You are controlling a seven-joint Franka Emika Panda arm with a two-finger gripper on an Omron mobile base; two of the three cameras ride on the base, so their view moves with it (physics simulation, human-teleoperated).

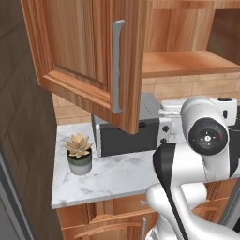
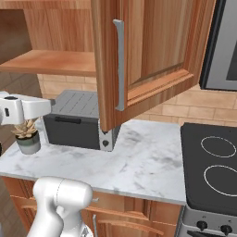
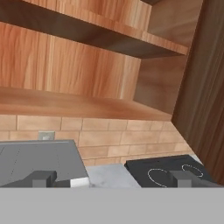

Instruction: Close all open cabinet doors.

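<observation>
Tool [image 3: 113, 177] gapes wide (nothing held), facing open cabinet shelves [image 3: 87, 107]; cabinet doors [image 1: 89, 56] stand ajar.

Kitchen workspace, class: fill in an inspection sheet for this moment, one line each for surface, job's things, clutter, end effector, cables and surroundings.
Surface: white marble counter, bare in the middle.
Job's things: two upper cabinet doors stand open, left cabinet door and right cabinet door, each with a silver bar handle; the bare shelf shows behind them.
Clutter: grey toaster oven against the back wall, potted succulent to its left.
End effector: end effector open, holding nothing, facing the open cabinet from above the toaster oven.
Cables: nothing seen.
Surroundings: brick backsplash, black stovetop to the right of the counter, base drawers below the counter.
</observation>
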